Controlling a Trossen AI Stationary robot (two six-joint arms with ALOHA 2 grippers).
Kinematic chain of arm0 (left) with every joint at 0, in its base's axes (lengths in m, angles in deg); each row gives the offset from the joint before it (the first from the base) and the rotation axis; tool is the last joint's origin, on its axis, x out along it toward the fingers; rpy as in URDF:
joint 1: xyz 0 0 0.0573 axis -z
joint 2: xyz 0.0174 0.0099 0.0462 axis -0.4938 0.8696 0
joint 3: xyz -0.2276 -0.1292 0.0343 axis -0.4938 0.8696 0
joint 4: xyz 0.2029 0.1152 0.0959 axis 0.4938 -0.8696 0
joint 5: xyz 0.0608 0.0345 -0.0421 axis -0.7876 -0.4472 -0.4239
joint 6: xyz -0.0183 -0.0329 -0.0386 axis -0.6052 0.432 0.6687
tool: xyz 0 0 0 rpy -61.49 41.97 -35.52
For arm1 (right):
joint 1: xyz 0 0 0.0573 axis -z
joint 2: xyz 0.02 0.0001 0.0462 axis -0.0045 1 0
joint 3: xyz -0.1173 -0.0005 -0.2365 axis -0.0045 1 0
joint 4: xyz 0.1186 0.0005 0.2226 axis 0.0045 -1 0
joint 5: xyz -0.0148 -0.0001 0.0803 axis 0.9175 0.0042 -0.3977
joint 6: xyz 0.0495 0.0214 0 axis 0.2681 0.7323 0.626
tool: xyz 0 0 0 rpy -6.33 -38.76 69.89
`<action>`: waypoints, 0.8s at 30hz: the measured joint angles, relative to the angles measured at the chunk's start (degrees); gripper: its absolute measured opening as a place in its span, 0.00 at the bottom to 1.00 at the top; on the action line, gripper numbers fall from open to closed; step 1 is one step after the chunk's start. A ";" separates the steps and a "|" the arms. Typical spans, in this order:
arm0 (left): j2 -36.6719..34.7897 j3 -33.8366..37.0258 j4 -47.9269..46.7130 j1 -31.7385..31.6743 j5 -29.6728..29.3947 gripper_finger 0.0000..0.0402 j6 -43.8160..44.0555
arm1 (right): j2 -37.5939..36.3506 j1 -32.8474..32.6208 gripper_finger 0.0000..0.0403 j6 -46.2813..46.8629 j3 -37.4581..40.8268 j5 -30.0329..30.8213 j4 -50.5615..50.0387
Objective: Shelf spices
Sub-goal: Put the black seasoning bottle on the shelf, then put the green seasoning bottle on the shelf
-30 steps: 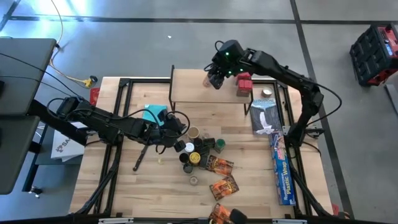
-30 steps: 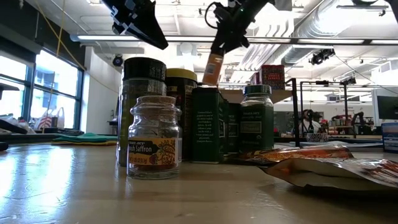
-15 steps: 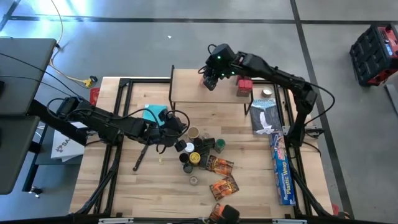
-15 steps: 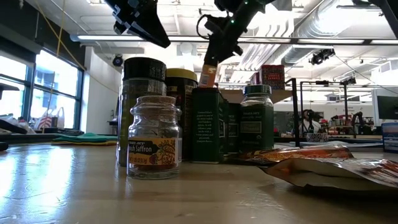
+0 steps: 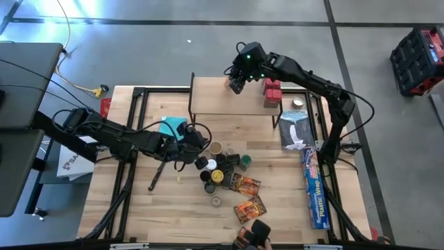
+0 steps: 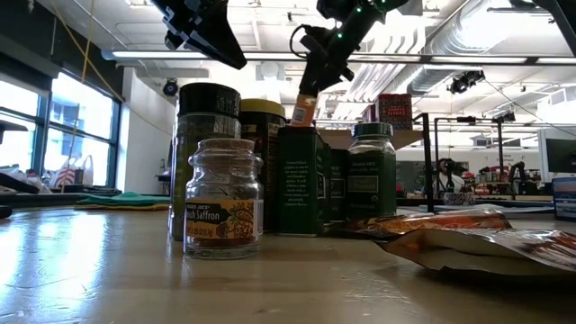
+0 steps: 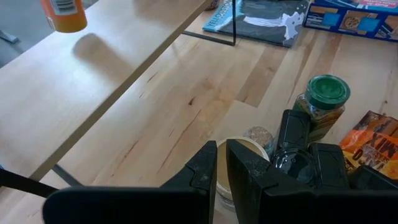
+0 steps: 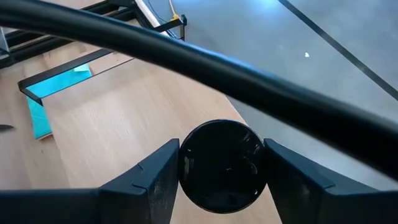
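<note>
Hovering over the shelf (image 5: 229, 104) far edge, your right gripper (image 5: 236, 83) has its jaws around an upright black-lidded jar (image 8: 222, 165); left gripper (image 7: 221, 163) pinched narrow.

"Saffron" on the small glass jar (image 6: 222, 200); "Plastic Wrap" on the long blue box (image 5: 316, 188).

Jars (image 5: 220, 169) clustered before shelf (image 5: 215, 103); boxes (image 5: 272, 92) apparently atop.
</note>
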 joint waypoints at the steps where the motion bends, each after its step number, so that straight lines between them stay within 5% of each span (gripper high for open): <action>1: 0.00 0.00 -0.02 -0.02 0.00 0.08 0.00 | 0.00 0.09 0.54 -0.37 0.00 -0.03 0.00; 7: 0.00 0.00 -0.01 -0.01 0.00 0.08 -0.02 | 0.19 0.09 0.66 -0.82 0.00 0.05 0.27; 24: 0.00 0.00 -0.29 0.11 1.86 0.08 0.60 | -3.60 -3.15 0.68 -3.91 0.04 2.14 4.39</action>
